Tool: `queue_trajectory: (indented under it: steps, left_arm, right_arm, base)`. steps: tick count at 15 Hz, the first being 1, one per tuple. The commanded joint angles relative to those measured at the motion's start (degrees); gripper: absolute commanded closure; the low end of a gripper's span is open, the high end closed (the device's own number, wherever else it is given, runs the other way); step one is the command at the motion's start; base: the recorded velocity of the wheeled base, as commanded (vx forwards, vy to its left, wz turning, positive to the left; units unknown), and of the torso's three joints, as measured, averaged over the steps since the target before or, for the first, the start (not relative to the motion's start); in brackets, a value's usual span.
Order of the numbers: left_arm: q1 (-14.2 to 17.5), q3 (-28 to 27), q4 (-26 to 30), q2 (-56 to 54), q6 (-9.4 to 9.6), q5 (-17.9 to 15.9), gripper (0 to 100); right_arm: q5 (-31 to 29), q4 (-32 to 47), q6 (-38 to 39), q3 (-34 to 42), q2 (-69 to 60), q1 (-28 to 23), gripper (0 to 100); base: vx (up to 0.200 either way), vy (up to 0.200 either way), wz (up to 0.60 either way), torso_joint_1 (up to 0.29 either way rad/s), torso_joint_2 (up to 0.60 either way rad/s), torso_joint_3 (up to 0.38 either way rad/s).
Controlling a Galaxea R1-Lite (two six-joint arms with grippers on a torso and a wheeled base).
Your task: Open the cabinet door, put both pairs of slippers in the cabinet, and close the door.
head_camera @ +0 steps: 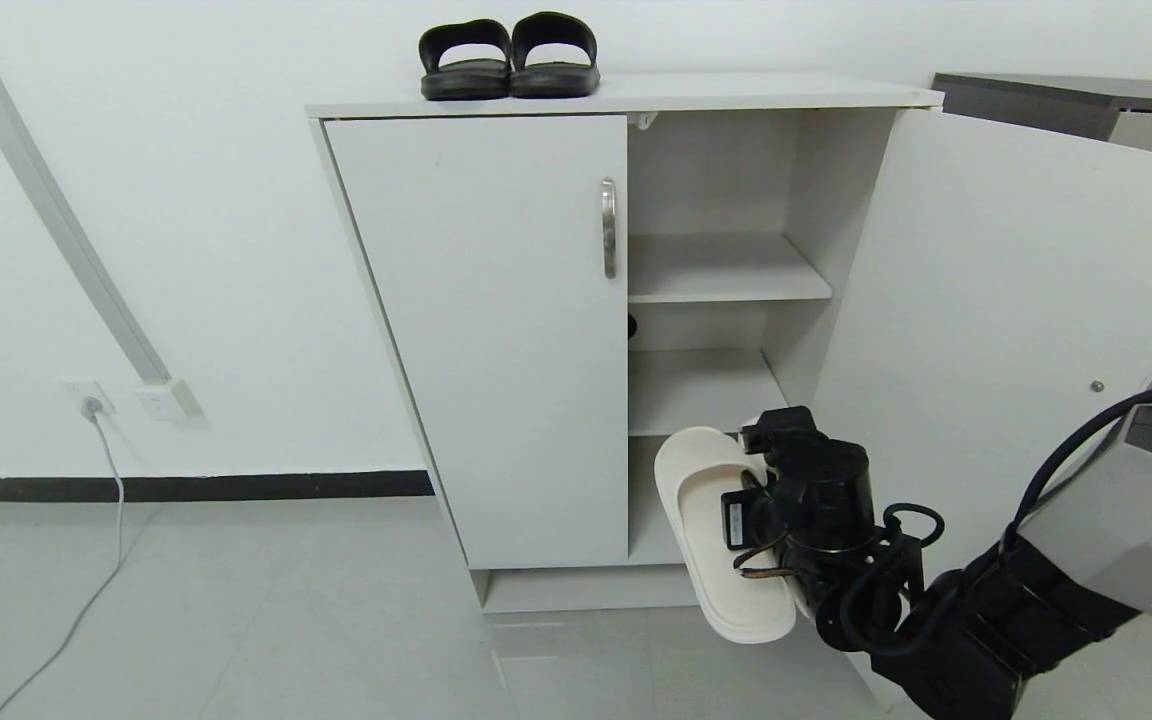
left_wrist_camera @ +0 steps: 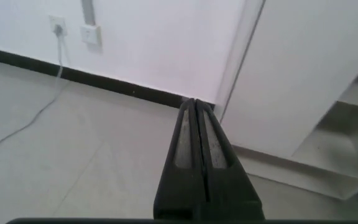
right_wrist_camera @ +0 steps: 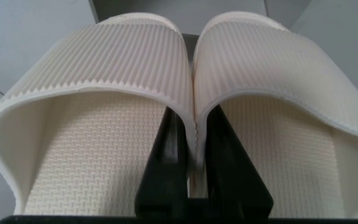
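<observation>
The cabinet [head_camera: 496, 350] is white, its handle [head_camera: 609, 228] silver. The black slippers [head_camera: 508, 58] are plain; the cream slippers [right_wrist_camera: 135, 62] have ribbed straps and finely cross-hatched footbeds. The right pincer [right_wrist_camera: 194, 143] is black. The floor [head_camera: 236, 620] is pale grey, the skirting strip [head_camera: 186, 487] black.

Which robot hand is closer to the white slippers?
Right. The right gripper is shut on the white slippers, pinching both straps together in front of the open cabinet. The left gripper hangs shut over the floor, apart from them.
</observation>
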Motion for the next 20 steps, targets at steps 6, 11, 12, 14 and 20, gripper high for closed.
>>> queue_trajectory:
  steps: [6, 11, 12, 14, 20]
  left_arm:
    - [-8.1, 0.0, 2.2, -1.0, 3.67, -12.6, 100]
    - [-5.9, 0.1, 2.2, -4.7, 2.7, -5.3, 100]
    - [-5.9, 0.1, 2.2, -4.7, 2.79, -6.7, 100]
    - [-5.9, 0.1, 2.2, -4.7, 2.26, -7.9, 100]
    - [-5.9, 0.1, 2.1, -4.7, 0.95, -8.0, 100]
  right_arm:
    - [0.0, -0.7, -0.2, 1.0, 0.0, 0.5, 100]
    - [-0.1, -0.8, -0.2, 0.9, -0.1, 0.8, 100]
    - [-0.1, -0.8, -0.2, 0.9, -0.1, 0.9, 100]
    - [-0.2, -0.8, -0.6, -0.9, 1.2, 1.0, 100]
    - [-6.3, 1.6, -0.5, -11.2, 4.7, 2.7, 100]
  base:
    - [0.0, 0.0, 0.0, 0.0, 0.0, 0.0]
    - [0.0, 0.0, 0.0, 0.0, 0.0, 0.0]
    - [0.0, 0.0, 0.0, 0.0, 0.0, 0.0]
    - [0.0, 0.0, 0.0, 0.0, 0.0, 0.0]
    - [0.0, 0.0, 0.0, 0.0, 0.0, 0.0]
